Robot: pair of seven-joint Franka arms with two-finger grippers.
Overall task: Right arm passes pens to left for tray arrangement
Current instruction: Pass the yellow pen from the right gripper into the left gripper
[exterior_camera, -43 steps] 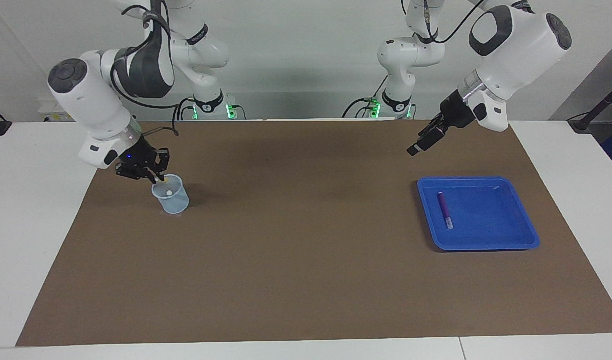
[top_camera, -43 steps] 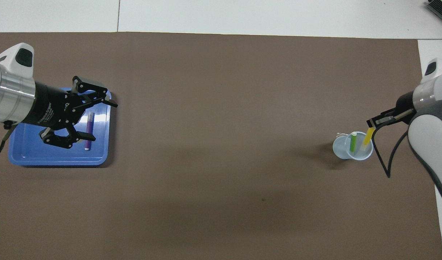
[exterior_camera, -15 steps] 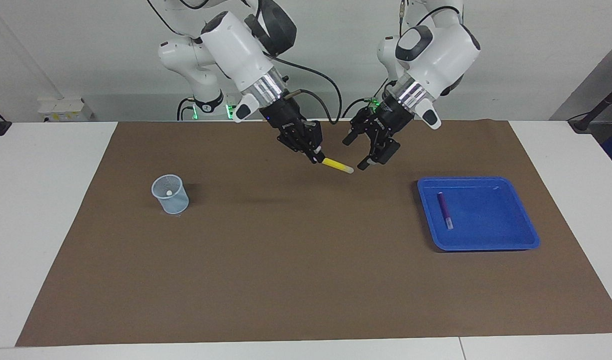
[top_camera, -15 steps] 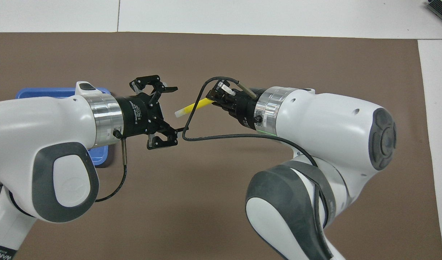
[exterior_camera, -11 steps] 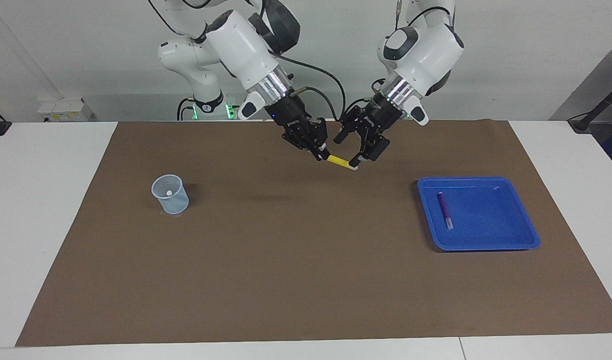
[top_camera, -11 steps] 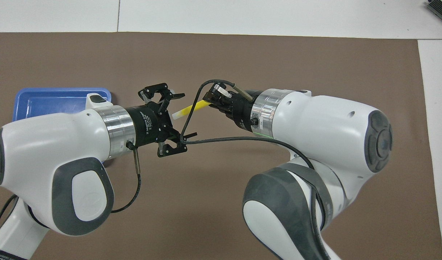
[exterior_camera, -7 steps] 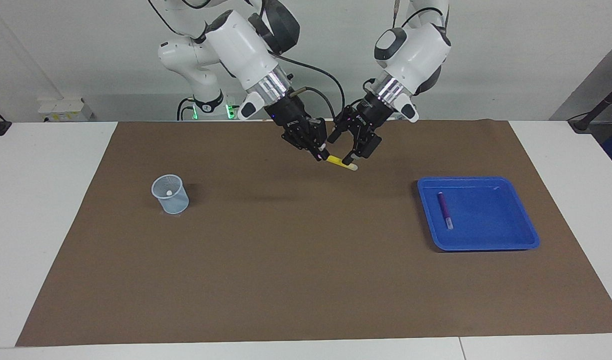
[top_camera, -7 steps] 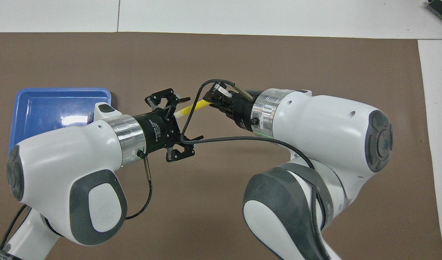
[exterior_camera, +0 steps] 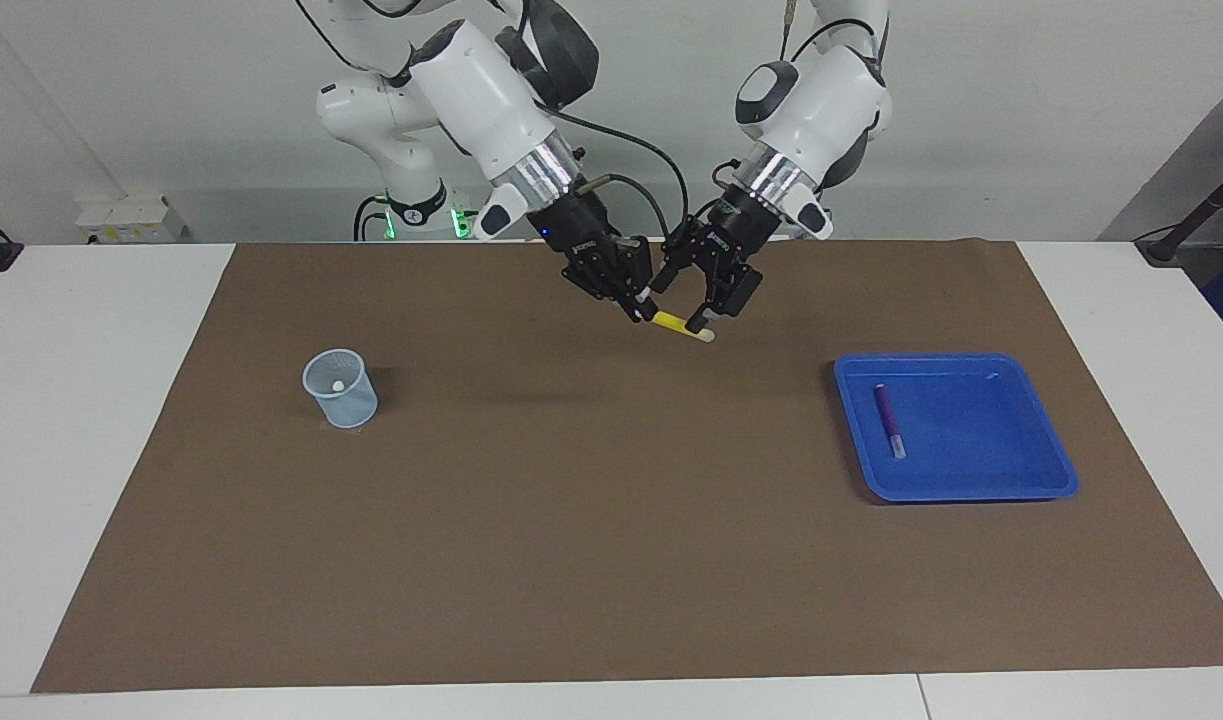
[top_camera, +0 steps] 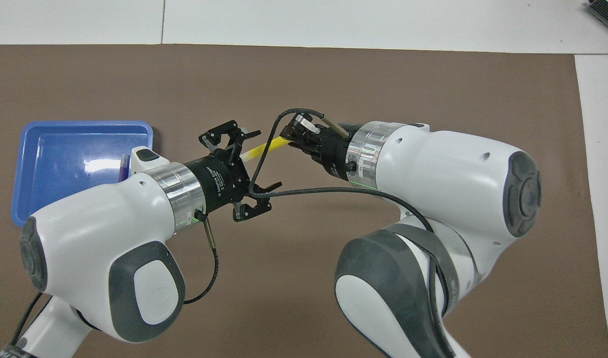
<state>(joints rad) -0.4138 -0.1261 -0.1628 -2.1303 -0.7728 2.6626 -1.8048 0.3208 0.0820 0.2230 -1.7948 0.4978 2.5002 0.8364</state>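
Short slim yellow marker pen with a whitish end (exterior_camera: 683, 326), aloft over the brown mat (exterior_camera: 591, 520) near the middle of the desk (exterior_camera: 91, 420), pinched at its yellow end by the right arm's black pincer (exterior_camera: 639, 313), fingertips clamped together on it. Whitish end thrust out between the spread fingers of the left arm's black pincer (exterior_camera: 693, 308), which stood wide apart around the pen, not yet closed on it. Seen from overhead, same pen (top_camera: 263, 147) slanting from the right pincer (top_camera: 287, 137) into the gap of the left pincer (top_camera: 249, 171).

Purple marker pen (exterior_camera: 888, 420) lay flat in the shallow bright blue plastic tray (exterior_camera: 1056, 470) toward the left arm's end. Small translucent pale-blue cup (exterior_camera: 340, 388) stood well apart toward the right arm's end; contents not clear beyond a whitish tip.

Judged risks: released before the left fingers closed, the pen would likely drop onto the mat and roll; gripped only at the tip, likely to pivot or slip. Black cable (top_camera: 323, 189) looping from the right wrist across the left pincer could snag on withdrawal.

Small white lettering on the left pincer's body, too small to read.
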